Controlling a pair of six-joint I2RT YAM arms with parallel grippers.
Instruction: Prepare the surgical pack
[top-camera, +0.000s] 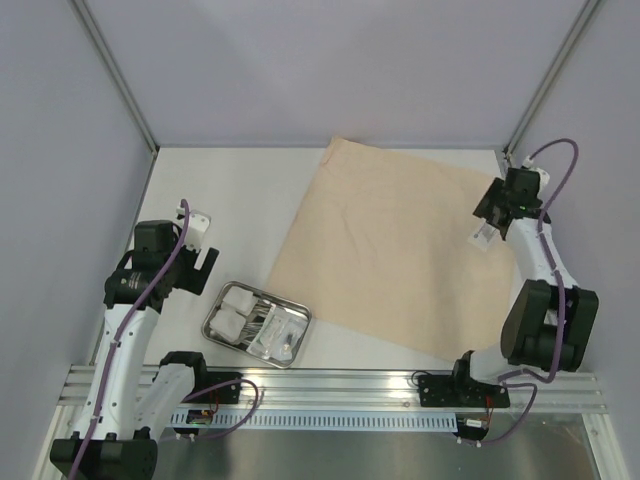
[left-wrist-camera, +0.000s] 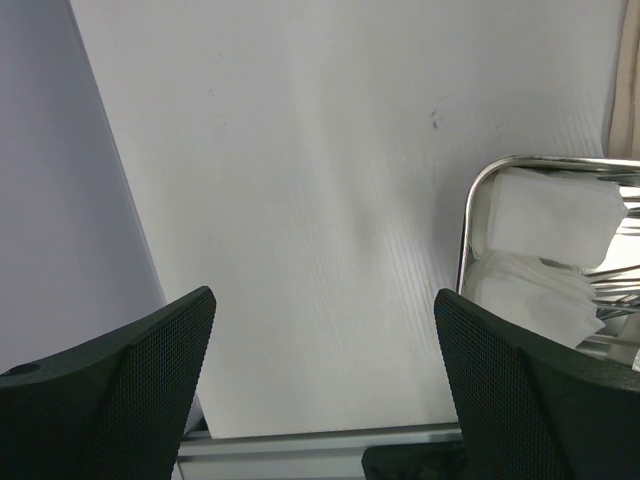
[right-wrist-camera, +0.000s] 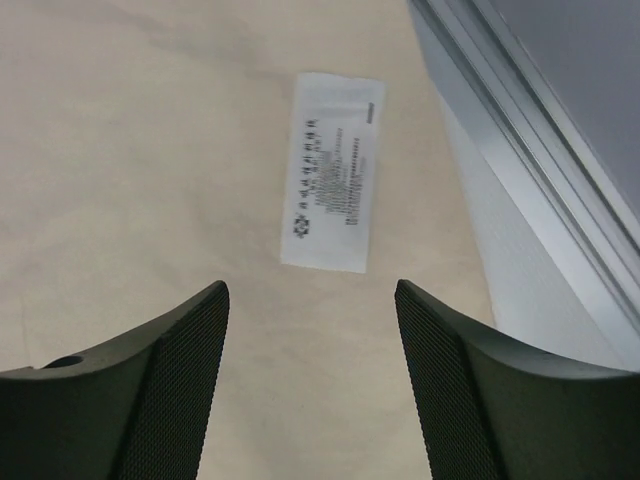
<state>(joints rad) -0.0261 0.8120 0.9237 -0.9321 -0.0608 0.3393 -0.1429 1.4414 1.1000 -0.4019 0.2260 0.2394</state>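
The table has a white, matte top that reaches to the walls on three sides. The back wall, the left wall and the right wall are plain panels of a pale lilac-grey colour. A slim metal post stands in each back corner, one on the left and one on the right. Along the near edge runs a grooved aluminium rail, and in front of it lies a brushed metal plate. The light is soft and even (the shadows on the table are weak).
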